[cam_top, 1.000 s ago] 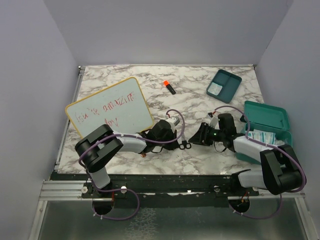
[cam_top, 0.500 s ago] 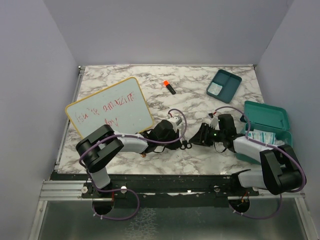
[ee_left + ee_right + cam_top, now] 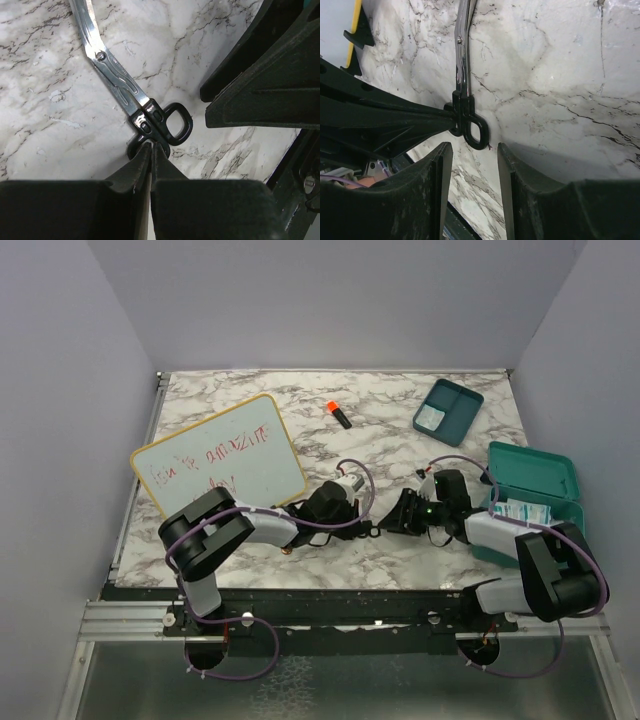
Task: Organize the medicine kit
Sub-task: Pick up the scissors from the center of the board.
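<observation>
Grippers have come a bit closer vs 1 s ago. Medicine kit point(image 3: 530, 485) lies open at right edge of table point(image 3: 400, 440), just right of right gripper point(image 3: 472, 155); its tray point(image 3: 448, 410) farther back. Right gripper is part open, left gripper point(image 3: 151, 148) is shut empty at scissors' handle

Marble tabletop point(image 3: 400, 445), yellow-framed whiteboard point(image 3: 215, 465) with red writing at left, orange-capped marker point(image 3: 338, 414) farther back, teal divided tray point(image 3: 462, 403) far right, open teal case point(image 3: 533, 468) holding white packets point(image 3: 525, 512) nearer, left hand point(image 3: 362, 528) and right hand point(image 3: 398, 517) low, facing each other, small black item point(image 3: 373, 531) between.
</observation>
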Action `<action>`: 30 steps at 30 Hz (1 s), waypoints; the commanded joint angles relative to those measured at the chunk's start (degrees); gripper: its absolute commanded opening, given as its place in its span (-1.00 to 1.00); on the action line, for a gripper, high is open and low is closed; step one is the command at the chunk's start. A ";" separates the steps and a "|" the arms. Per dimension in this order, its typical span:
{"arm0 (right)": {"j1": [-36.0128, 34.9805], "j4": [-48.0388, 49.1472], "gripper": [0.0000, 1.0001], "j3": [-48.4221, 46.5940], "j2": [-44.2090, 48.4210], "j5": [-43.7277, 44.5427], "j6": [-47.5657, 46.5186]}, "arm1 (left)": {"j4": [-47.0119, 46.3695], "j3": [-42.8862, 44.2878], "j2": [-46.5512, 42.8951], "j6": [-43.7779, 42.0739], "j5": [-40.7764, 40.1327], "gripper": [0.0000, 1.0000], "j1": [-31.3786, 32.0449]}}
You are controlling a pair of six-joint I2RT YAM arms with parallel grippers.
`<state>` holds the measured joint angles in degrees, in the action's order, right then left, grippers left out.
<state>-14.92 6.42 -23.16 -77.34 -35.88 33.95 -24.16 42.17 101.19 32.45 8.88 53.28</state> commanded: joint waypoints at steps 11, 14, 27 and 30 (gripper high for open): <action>0.20 1.36 -0.06 1.16 -0.86 0.02 0.62 | 12.67 3.60 -6.00 1.58 -4.90 -0.64 0.71; 0.15 2.73 -0.06 1.72 -1.31 -0.79 1.61 | 14.22 3.94 -4.91 1.66 -6.41 -0.63 0.86; 0.10 6.82 -0.06 3.75 -2.60 0.66 6.48 | 17.28 6.28 1.35 2.49 -7.97 -0.65 1.30; 0.07 7.81 -0.06 4.22 -3.88 0.80 7.36 | 17.56 6.38 1.47 2.75 -7.26 -0.69 1.30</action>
<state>-14.92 12.56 -20.47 -79.20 -36.49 39.62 -10.26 48.42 100.47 35.00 2.74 54.24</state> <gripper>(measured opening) 0.468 0.167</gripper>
